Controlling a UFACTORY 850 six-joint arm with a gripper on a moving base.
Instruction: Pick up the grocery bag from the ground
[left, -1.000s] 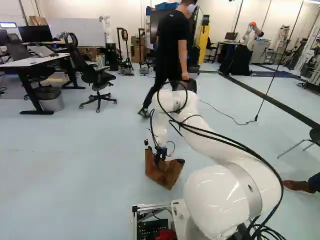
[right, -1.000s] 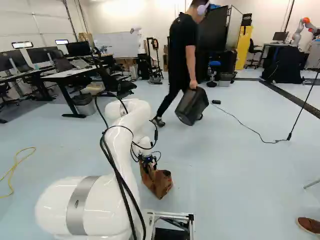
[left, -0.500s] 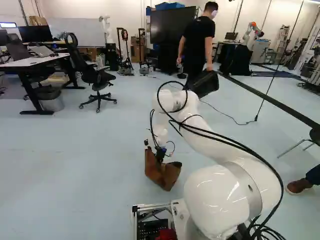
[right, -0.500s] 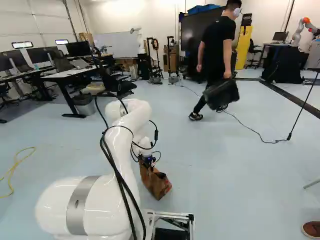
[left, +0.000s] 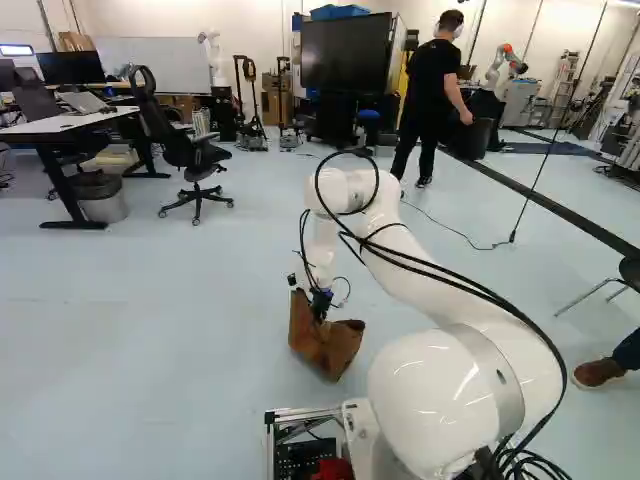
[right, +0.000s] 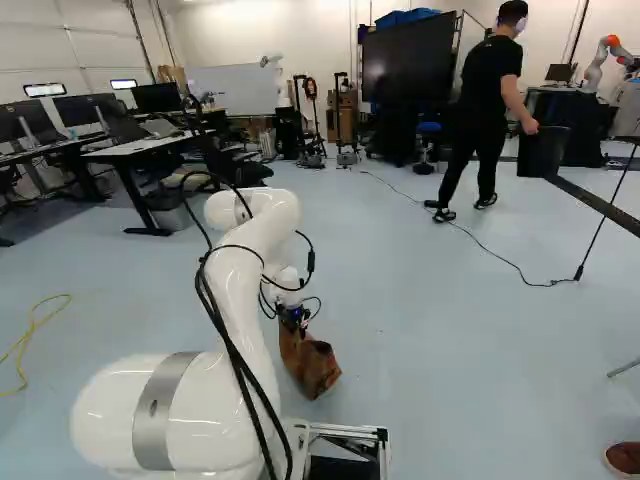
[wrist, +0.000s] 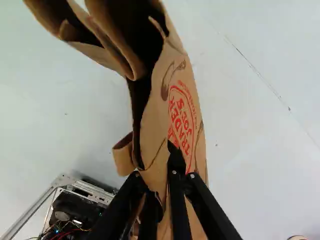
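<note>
Grocery bag (wrist: 165, 117) in the grip, lift awaiting proof

The grasp is looking done: the tool (wrist: 156, 169) is pinching the brown paper wall near the bag's mouth, its two fingers closing on the paper from either side with only a narrow gap showing between them. What is remaining, judging from these views, is raising the bag well clear of the floor (left: 180, 310) and keeping it there. Whether its lowest corner is touching the floor or just hanging over it, the pictures are not settling (the tilt is suggesting that the arm (right: 240, 285) is bearing at least some weight).

As for position, the bag is sitting directly below the tool in both base views, leaning to one side. In the wrist view its wall is running between the fingers, while most of the body and the open mouth are stretching out ahead of them.
</note>
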